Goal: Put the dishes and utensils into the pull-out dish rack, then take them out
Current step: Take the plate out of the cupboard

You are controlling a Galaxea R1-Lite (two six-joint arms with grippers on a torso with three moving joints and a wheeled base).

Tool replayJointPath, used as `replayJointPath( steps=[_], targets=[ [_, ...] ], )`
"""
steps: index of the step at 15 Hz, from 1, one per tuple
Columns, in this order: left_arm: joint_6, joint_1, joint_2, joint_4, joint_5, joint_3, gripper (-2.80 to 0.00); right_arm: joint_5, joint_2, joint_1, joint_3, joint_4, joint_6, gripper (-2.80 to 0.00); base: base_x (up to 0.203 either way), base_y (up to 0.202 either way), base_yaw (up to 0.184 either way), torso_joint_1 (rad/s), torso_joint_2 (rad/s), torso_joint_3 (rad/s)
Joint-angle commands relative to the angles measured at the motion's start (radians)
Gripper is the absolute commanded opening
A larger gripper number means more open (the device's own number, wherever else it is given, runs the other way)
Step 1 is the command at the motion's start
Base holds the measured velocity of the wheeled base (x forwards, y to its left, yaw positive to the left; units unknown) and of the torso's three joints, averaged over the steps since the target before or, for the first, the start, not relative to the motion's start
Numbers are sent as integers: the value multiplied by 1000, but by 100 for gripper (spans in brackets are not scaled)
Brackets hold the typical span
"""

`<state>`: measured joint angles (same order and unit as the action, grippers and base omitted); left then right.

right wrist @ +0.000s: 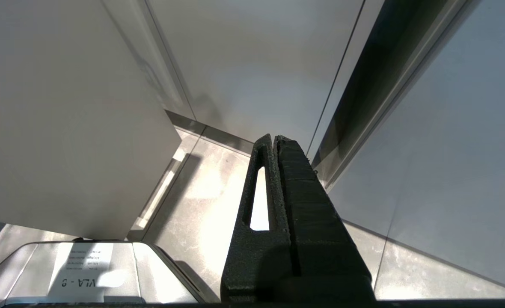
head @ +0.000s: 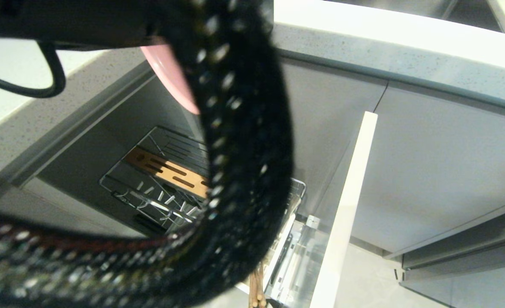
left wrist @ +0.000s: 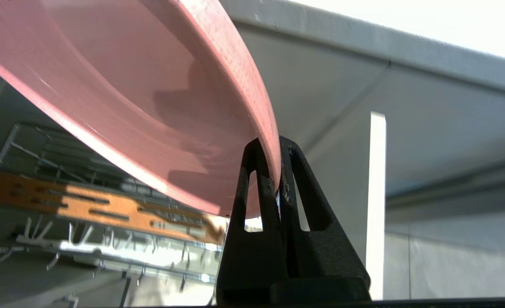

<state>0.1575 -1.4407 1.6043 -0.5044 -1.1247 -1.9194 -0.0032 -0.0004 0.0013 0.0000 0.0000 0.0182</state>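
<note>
**Pink plate pinched over the open rack**

My left end effector point(left wrist: 278, 147) is clenched on the rim of the pink plate point(left wrist: 141, 94), one finger on each face of the edge, holding it tilted up in the air. Below and beyond my fingertips lies the pull-out dish rack point(head: 150, 192), its slotted wooden strip point(left wrist: 98, 207) and chrome prongs point(left wrist: 81, 235) showing under the plate's lower edge. The chopsticks point(head: 257, 286) stand at the rack's near end. My right end effector point(right wrist: 275, 141) hangs apart by the cabinet fronts point(right wrist: 252, 60), fingers pressed together on nothing
</note>
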Motion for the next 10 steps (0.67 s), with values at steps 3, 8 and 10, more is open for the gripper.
replayJointPath(
  steps=[3, 8, 10],
  targets=[
    [-22, 92, 38, 44, -5, -1, -280, 0, 0, 0, 2, 0, 0, -280, 0, 0, 0, 0, 0, 0],
    [-23, 172, 21, 50, -6, -2, -280, 0, 0, 0, 2, 0, 0, -280, 0, 0, 0, 0, 0, 0],
    [-25, 172, 13, 89, -7, -3, -280, 0, 0, 0, 2, 0, 0, -280, 0, 0, 0, 0, 0, 0]
  ],
)
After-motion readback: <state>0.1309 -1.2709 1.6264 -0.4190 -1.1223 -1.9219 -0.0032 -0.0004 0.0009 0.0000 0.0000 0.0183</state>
